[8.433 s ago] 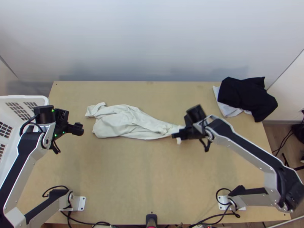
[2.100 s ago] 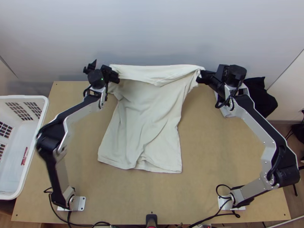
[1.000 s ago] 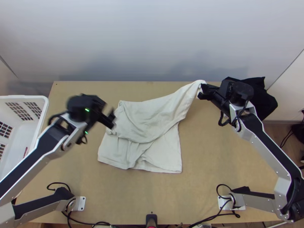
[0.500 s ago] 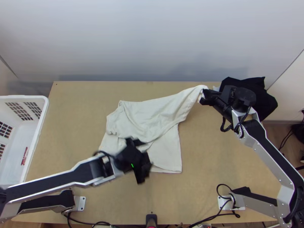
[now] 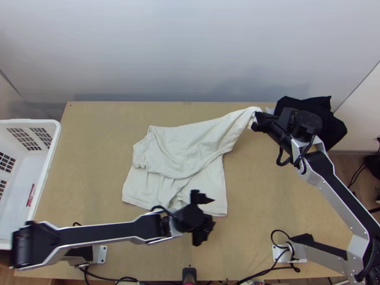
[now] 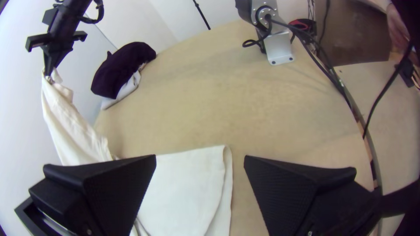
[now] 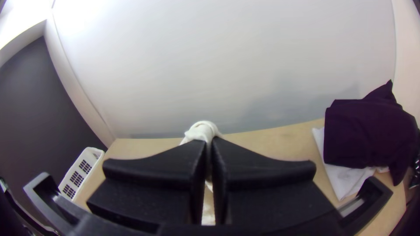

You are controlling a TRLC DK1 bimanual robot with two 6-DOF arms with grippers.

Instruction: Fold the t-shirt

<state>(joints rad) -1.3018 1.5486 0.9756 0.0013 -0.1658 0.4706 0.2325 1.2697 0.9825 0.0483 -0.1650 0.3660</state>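
My right gripper [image 5: 256, 122], at the frame's upper right, pinches one raised end of the cream T-shirt [image 5: 180, 147] at center; my left gripper [image 5: 212, 213], lower center, hangs wide open, empty.

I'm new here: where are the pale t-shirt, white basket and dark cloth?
T-shirt [image 5: 183, 151]: top view, near its middle.
Basket [image 5: 46, 164]: top view, right-hand rim.
Dark cloth [image 7: 367, 131]: right wrist view, its middle.

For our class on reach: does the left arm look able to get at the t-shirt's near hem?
Probably yes: the left gripper hangs open near the hem, nothing visible in the way.
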